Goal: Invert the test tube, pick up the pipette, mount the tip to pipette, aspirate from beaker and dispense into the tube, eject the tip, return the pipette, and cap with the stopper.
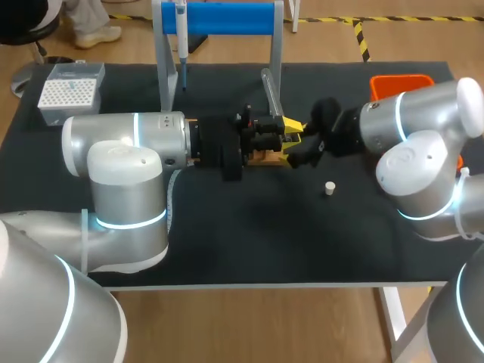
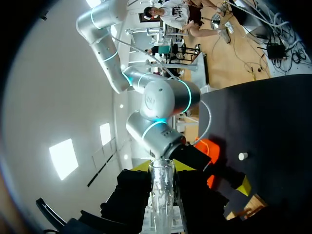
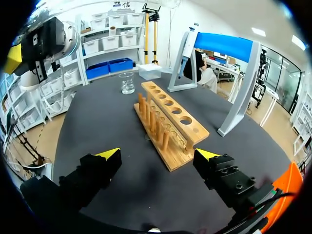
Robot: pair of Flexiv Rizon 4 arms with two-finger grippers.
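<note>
My left gripper (image 1: 281, 122) is shut on a clear glass test tube (image 1: 270, 91), held above the wooden rack (image 1: 265, 156). In the left wrist view the test tube (image 2: 162, 195) runs between the fingers of the left gripper (image 2: 162, 168) and sticks out beyond them. My right gripper (image 1: 296, 147) stands wide open beside the rack's right end, holding nothing. In its own view the right gripper (image 3: 157, 155) faces the rack (image 3: 168, 124), with the beaker (image 3: 127, 83) beyond. The pipette (image 1: 181, 38) hangs on the blue stand (image 1: 227, 19). A white stopper (image 1: 330, 187) lies on the mat.
A white tip box (image 1: 70, 91) sits at the back left corner. An orange bin (image 1: 401, 83) stands at the back right, partly behind my right arm. The stand's grey legs (image 3: 239, 107) rise just behind the rack.
</note>
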